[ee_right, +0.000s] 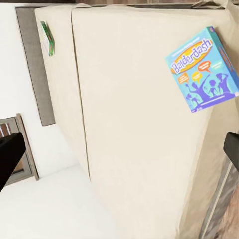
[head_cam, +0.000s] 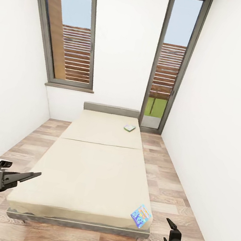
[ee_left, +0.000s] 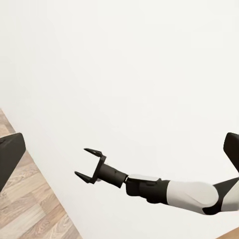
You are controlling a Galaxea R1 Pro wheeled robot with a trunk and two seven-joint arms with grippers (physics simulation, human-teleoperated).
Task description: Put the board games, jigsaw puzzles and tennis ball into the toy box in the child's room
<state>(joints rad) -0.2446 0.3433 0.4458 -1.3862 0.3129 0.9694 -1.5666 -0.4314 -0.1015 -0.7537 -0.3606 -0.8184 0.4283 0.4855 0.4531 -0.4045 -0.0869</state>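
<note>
Head view has both arms poking in from the bottom corners, nothing in either of them. The left gripper [head_cam: 31,176] is at the lower left, its dark fingers lying almost together and pointing toward the bed, so it looks narrow from here; I honestly can't tell more than that. The right gripper [head_cam: 170,225] sits at the lower right over the wood-plank floor [head_cam: 181,178], just off the bed's near right corner. The left wrist camera catches that same right gripper [ee_left: 88,163] against the white wall [ee_left: 124,64], and there its two fingers are clearly spread wide with empty space between them.

Closest toy to the right gripper is the blue board game [head_cam: 141,216], lying flat on the near right corner of the bed [head_cam: 88,170], right by the edge. The right wrist camera shows it nicely: blue board game [ee_right: 204,69], colourful lettering reading Balderdash, flat on the cream top.

Further out, the white-green board game [head_cam: 129,127] lies near the head end of the bed, toward the right side, just short of the grey headboard [head_cam: 111,110]. Well apart from the blue one.

Behind the bed there's a window [head_cam: 68,32] at left and a tall glass door [head_cam: 172,62] at right.
</note>
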